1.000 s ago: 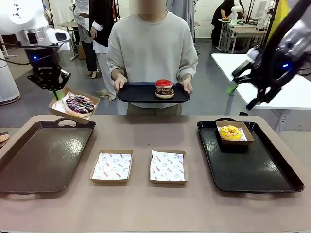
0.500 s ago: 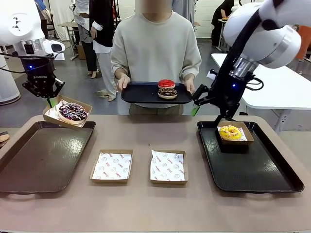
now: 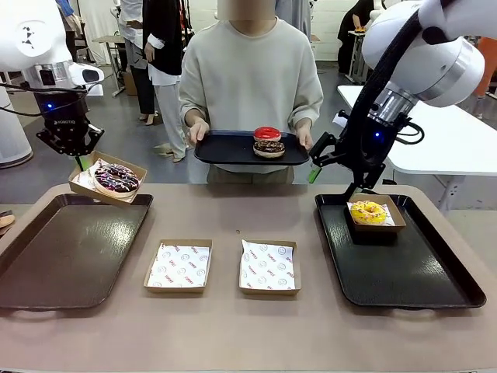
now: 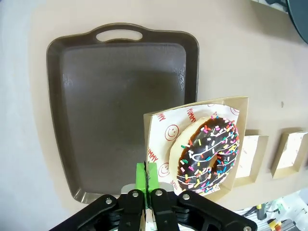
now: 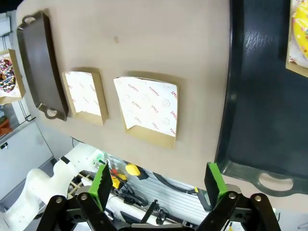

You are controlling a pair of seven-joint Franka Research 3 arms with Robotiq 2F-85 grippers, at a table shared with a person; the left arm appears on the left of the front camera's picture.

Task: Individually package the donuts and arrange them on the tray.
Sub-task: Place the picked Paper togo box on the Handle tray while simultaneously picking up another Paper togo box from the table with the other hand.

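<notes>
Clamping the left end effector (image 3: 78,160) shut on one rim of a paper-lined box (image 4: 166,130), with the purple-and-white drizzled donut (image 4: 208,153) inside. Holding that box tilted in the air, well to the left of the black tray (image 3: 404,272). Hovering the right end effector (image 3: 332,180), jaws spread wide and gripping nothing, just above the far left corner of the black tray. On the black tray, at its far edge: the yellow-glazed donut (image 3: 368,210) in its own box (image 3: 390,210). Left of the black tray, on the surface (image 3: 248,326): two empty boxes (image 3: 179,266) side by side, then a brown tray (image 3: 62,249) farther left. Beyond the black tray and to its left: a person's hands (image 3: 198,130) carrying a dark tray (image 3: 225,148) with the glossy red donut (image 3: 265,134) just above the dark chocolate donut (image 3: 269,147); cannot tell whether stacked or behind.
</notes>
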